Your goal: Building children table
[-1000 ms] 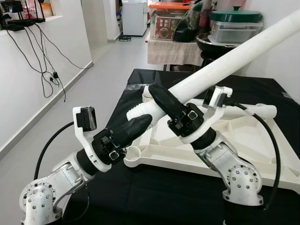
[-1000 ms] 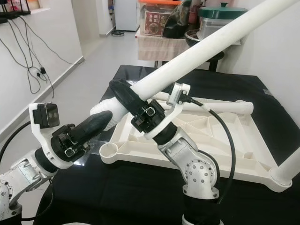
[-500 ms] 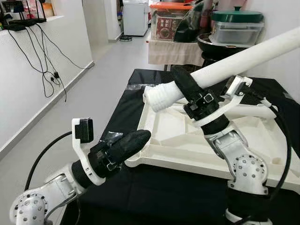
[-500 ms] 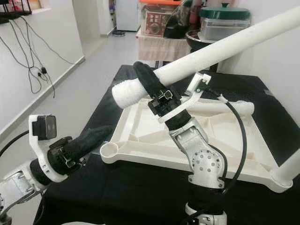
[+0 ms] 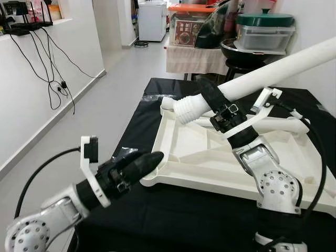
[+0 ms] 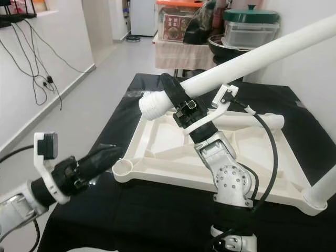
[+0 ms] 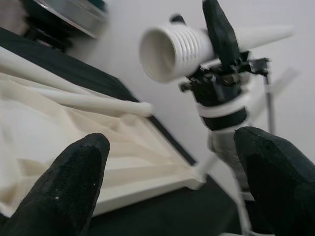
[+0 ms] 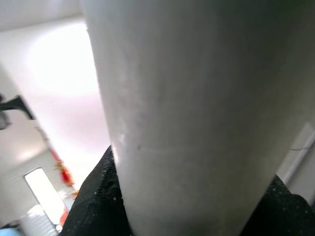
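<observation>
This is a lived-in home, a room opening onto a hallway. A light tiled floor (image 5: 105, 100) runs back to a white appliance (image 5: 150, 19), perhaps a small fridge or freezer, standing in the far passage. A side table draped with a pale cloth (image 5: 194, 56) carries household clutter: a lidded storage box (image 5: 186, 23) with an orange lid, a green-lidded pot (image 5: 264, 20) on a clear container, and a dark wok (image 5: 242, 50). Black cables (image 5: 44, 63) dangle down the white wall from a ledge.
</observation>
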`<state>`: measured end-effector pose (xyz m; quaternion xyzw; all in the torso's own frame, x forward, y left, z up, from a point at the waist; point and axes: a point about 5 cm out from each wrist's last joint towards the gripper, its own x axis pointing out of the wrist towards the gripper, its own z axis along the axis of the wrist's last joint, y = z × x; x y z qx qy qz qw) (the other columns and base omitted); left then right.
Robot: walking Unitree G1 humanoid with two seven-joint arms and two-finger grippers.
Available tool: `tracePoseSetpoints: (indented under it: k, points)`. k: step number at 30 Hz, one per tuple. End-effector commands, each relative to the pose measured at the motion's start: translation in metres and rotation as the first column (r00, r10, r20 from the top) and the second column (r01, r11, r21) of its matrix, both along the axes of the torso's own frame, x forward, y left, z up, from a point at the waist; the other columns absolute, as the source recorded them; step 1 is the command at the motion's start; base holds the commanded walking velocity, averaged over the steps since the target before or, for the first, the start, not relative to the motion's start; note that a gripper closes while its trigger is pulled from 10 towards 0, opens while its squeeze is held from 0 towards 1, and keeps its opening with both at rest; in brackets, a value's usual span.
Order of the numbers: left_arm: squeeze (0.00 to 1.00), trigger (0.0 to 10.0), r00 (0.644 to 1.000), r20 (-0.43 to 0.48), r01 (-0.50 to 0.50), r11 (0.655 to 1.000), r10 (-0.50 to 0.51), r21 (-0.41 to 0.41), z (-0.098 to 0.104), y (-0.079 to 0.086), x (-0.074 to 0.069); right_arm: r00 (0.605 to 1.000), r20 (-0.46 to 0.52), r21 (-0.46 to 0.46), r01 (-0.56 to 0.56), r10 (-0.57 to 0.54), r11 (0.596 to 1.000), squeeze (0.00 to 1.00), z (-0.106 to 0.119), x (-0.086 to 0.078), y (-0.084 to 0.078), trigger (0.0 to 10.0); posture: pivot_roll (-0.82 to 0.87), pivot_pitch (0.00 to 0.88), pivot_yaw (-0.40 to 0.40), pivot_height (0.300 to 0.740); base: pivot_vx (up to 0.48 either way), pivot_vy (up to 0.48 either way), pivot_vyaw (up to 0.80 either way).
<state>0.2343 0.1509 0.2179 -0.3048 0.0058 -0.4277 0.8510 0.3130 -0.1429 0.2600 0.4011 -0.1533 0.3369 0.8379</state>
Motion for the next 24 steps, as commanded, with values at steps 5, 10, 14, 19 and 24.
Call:
tracePoseSetpoints:
  k: [5, 10, 14, 19, 24]
  points:
    - [1.00, 10.0, 0.992, 0.013, -0.129, 0.983, 0.128, 0.128, -0.001, 0.006, 0.007, 0.996, -0.032, -0.027, 0.087, -0.088, 0.996, 0.00, -0.003, 0.007, -0.008, 10.0, -0.02, 0.000, -0.044, 0.740, 0.000, 0.000, 0.00]
    - [0.00, 10.0, 0.970, 0.005, -0.238, 0.936, 0.245, 0.258, -0.015, 0.007, 0.014, 0.985, -0.084, -0.068, 0.147, -0.152, 0.987, 0.00, -0.018, 0.010, -0.014, 10.0, 0.00, 0.000, -0.041, 0.740, 0.000, 0.000, 0.00]
    - [0.00, 10.0, 0.959, 0.015, -0.273, 0.916, 0.282, 0.294, -0.018, 0.005, 0.014, 0.979, -0.095, -0.120, 0.167, -0.179, 0.979, 0.00, -0.027, 0.011, -0.015, 10.0, 0.00, 0.000, -0.048, 0.740, 0.000, 0.000, 0.00]
    - [0.00, 10.0, 0.945, 0.042, -0.317, 0.880, 0.323, 0.355, -0.023, 0.003, 0.014, 0.977, -0.082, -0.204, 0.178, -0.197, 0.963, 0.00, -0.035, 0.011, -0.013, 10.0, 0.00, 0.000, -0.052, 0.740, 0.000, 0.000, 0.00]
    - [0.00, 10.0, 0.910, 0.091, -0.401, 0.807, 0.403, 0.433, -0.029, 0.005, 0.016, 0.979, -0.050, -0.378, 0.162, -0.195, 0.912, 0.00, -0.051, 0.007, -0.003, 10.0, -0.01, 0.000, -0.052, 0.740, 0.000, 0.000, 0.00]
